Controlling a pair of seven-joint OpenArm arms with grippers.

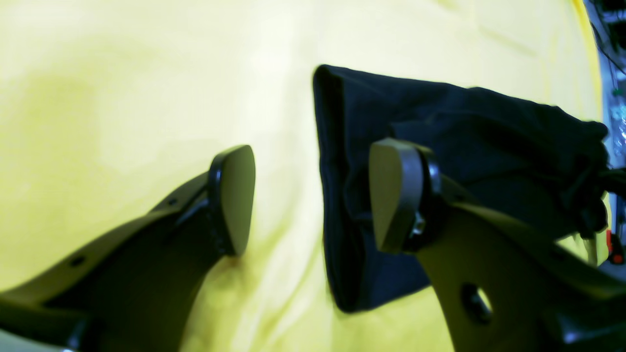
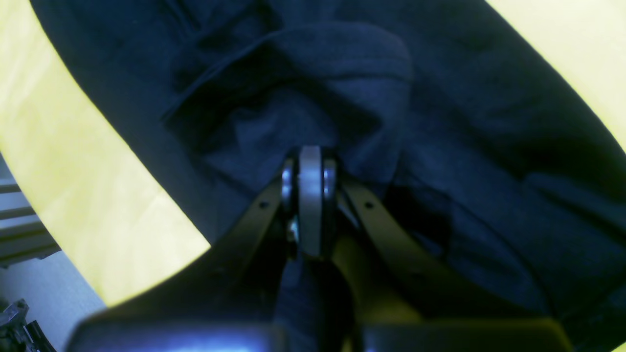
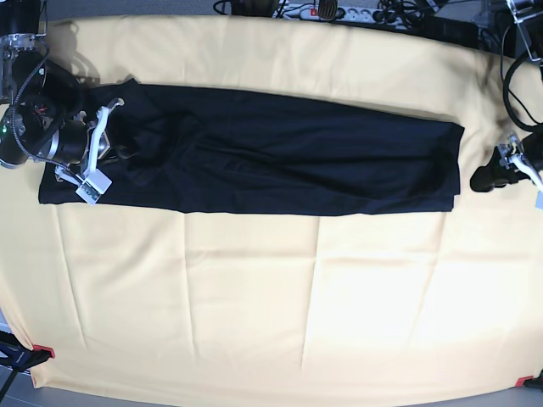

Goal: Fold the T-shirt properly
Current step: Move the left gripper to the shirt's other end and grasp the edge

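The black T-shirt lies as a long band across the far half of the yellow cloth. My right gripper is at its left end. In the right wrist view its jaws are shut, with the dark fabric bunched up at the tips. My left gripper hovers just off the band's right end. Seen from the left wrist, the left gripper is open. One finger is over the T-shirt's folded edge and the other is over bare cloth.
A power strip and cables run along the back edge. More cables hang at the far right. Red markers sit at the front corners. Aluminium framing shows beyond the cloth's edge beside the right arm.
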